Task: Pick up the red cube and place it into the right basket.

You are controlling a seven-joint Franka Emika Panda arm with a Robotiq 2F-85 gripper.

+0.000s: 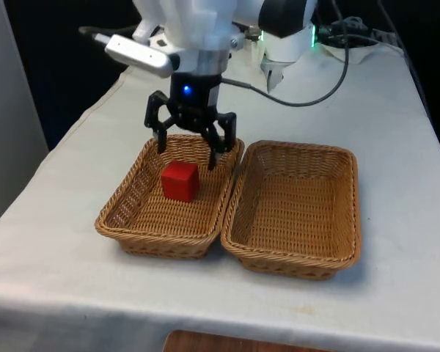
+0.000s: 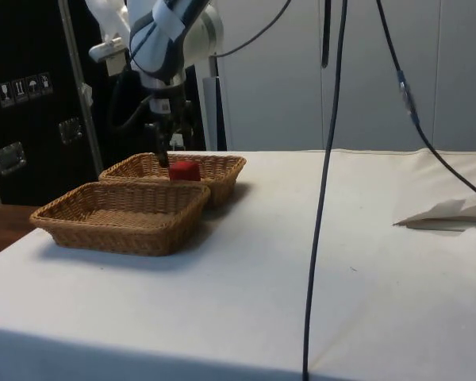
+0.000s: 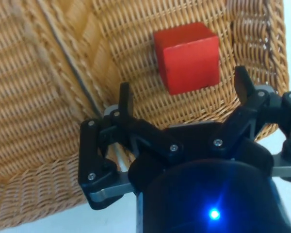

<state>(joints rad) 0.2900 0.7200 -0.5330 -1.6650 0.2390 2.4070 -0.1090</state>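
We see the red cube (image 1: 180, 181) lying in the basket on the front view's left (image 1: 132, 220), near its far end, while the basket on the front view's right (image 1: 293, 260) sits touching it. The gripper (image 1: 187, 147) hovers just above and behind the cube, its fingers (image 3: 123, 99) spread wide and holding nothing. In the side view the near basket (image 2: 119, 218) hides the cube's lower part (image 2: 184, 170). The worktop (image 1: 51, 279) wears a white cloth; a black cable (image 2: 321, 198) hangs across the side view.
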